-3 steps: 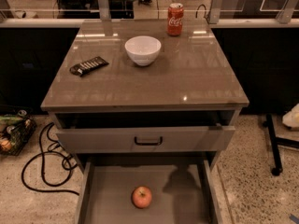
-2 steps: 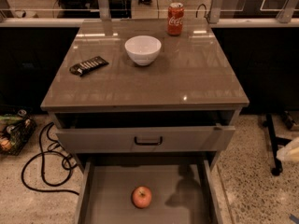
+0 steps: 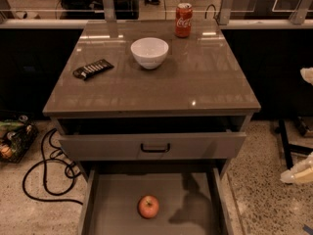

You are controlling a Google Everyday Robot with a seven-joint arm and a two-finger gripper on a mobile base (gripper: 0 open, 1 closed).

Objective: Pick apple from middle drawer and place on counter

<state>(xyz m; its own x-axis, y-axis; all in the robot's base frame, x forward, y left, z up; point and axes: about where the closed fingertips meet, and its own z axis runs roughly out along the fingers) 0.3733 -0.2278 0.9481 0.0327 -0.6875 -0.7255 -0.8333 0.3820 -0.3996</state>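
Observation:
The apple (image 3: 148,206), small and red with yellowish patches, lies on the floor of the open middle drawer (image 3: 110,207), near its centre. The glossy brown-grey counter (image 3: 205,82) is above it. A pale part of my gripper (image 3: 298,173) shows at the right edge of the camera view, beside the cabinet, to the right of and higher than the apple, well apart from it. A dark shadow falls on the drawer floor to the right of the apple.
On the counter stand a white bowl (image 3: 149,52), a red soda can (image 3: 183,19) and a black packet (image 3: 93,69). The shallower drawer with the dark handle (image 3: 155,147) is slightly open above the middle drawer. Black cables (image 3: 44,173) lie on the floor at the left.
The pale gripper part at the right edge has moved downward. The shadow on the drawer floor has shifted. The apple has not moved.

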